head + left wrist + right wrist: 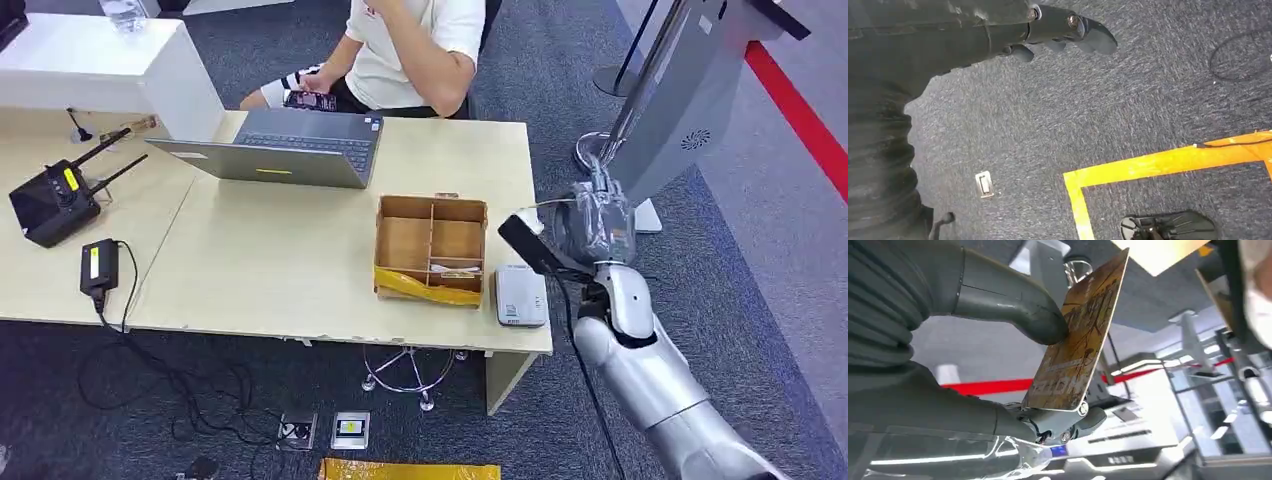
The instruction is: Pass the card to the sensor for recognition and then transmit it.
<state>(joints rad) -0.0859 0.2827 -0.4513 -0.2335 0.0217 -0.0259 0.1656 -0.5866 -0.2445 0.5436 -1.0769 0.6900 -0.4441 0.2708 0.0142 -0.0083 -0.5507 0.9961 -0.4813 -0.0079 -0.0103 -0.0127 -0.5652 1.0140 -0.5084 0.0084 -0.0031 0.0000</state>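
Right hand (998, 365) pinches the card (1078, 335) between thick thumb and darker fingers, card standing on edge. From the head view the right hand (590, 225) is raised just off the tabletop (280, 270) edge, beside the white sensor (521, 296), not touching it. Wooden box (432, 245) sits just past the sensor. Left hand (1068, 30) hangs over the carpet floor (1128, 115), fingers loosely apart, holding nothing.
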